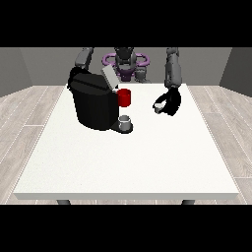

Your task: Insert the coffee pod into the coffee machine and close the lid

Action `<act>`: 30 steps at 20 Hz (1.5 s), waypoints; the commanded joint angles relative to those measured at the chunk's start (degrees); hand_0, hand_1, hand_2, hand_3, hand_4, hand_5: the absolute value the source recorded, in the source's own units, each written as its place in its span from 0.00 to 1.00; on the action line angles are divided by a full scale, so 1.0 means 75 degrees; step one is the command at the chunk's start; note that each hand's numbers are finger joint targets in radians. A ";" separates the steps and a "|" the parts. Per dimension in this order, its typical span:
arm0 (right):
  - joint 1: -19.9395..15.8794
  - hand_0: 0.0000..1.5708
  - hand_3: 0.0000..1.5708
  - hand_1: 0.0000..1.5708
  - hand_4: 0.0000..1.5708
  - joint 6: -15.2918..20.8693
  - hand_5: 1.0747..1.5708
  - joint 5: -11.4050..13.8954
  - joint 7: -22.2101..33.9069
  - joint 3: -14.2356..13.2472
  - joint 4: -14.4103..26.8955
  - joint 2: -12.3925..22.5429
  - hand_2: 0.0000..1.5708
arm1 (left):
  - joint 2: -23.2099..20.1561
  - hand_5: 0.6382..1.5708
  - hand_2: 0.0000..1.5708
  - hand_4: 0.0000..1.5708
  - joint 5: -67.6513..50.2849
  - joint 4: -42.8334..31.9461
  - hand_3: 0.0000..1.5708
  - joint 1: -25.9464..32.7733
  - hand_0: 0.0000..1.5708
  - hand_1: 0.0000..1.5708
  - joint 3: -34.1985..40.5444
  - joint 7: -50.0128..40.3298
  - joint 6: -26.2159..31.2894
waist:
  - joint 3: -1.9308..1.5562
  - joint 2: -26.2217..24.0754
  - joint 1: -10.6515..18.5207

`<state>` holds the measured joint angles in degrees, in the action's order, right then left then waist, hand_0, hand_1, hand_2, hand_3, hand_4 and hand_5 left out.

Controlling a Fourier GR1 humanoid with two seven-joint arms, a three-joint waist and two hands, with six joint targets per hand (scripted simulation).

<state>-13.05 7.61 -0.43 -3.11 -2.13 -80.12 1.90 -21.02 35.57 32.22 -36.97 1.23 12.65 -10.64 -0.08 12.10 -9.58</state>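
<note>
In the front view, a large white table point(128, 157) fills most of the scene, with the robot point(125, 61) small at its far edge. A black coffee machine point(93, 103) stands on the far left part of the table. Its grey lid point(109, 78) is raised and tilts up and back over the top of the machine. A red part point(125, 97) sticks out at the machine's right side, just below the lid. Beneath it, a small grey cup point(125, 121) sits on the machine's low base, to the near right of the black body.

The hand at the view's right point(170, 102) hangs just over the table, well to the right of the machine and apart from it. Its black fingers curl around a small pale object, the coffee pod point(158, 106), which shows at the hand's left side, facing the machine. The pod is clear of the machine and not inside it.

The hand at the view's left point(74, 75) lies behind the machine's far left corner, mostly hidden by it. Only its arm point(83, 58) comes down plainly from the shoulder; whether those fingers are released or clenched cannot be told.
</note>
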 commanded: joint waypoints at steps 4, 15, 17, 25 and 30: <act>-0.0117 0.00 0.00 0.00 0.27 0.0188 1.00 0.0002 0.0190 -0.0047 0.0108 -0.0088 0.00 | 0.0144 1.00 0.93 0.39 0.0116 0.0070 0.90 -0.0269 0.93 0.93 -0.0142 0.0654 0.0373 | 0.0013 -0.0233 0.0116; -0.0448 0.00 0.00 0.00 0.32 -0.0175 1.00 -0.0335 -0.0333 -0.0556 0.1309 0.0231 0.00 | -0.0112 1.00 0.84 0.36 -0.0085 0.0920 0.82 -0.1966 0.79 0.79 -0.0167 -0.0051 0.2283 | 0.0006 -0.0592 0.0305; -0.0104 0.00 0.00 0.00 0.26 -0.0091 1.00 -0.0222 -0.0161 -0.0331 0.1165 0.0069 0.00 | -0.0069 1.00 0.85 0.35 -0.0100 0.0982 0.82 -0.1824 0.80 0.80 -0.0107 -0.0070 0.2267 | 0.0008 -0.0976 0.0239; -0.0154 0.00 0.00 0.00 0.32 -0.0024 1.00 -0.0248 -0.0331 -0.0091 0.0796 -0.0161 0.00 | -0.0269 1.00 0.85 0.34 -0.0130 0.0887 0.82 -0.2388 0.80 0.80 0.0321 -0.0430 0.2328 | 0.0009 -0.0659 -0.0199; -0.0250 0.00 0.00 0.00 0.33 -0.0044 1.00 -0.0129 -0.0241 0.0155 0.0619 -0.0227 0.00 | -0.0404 1.00 0.82 0.33 -0.0175 0.0815 0.79 -0.3033 0.79 0.79 0.0548 -0.0818 0.2424 | 0.0008 -0.0556 -0.0556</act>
<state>-15.51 7.51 -1.81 -4.28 -2.01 -75.44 0.85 -24.75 34.84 38.60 -56.33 4.16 10.52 6.57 0.00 8.15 -11.93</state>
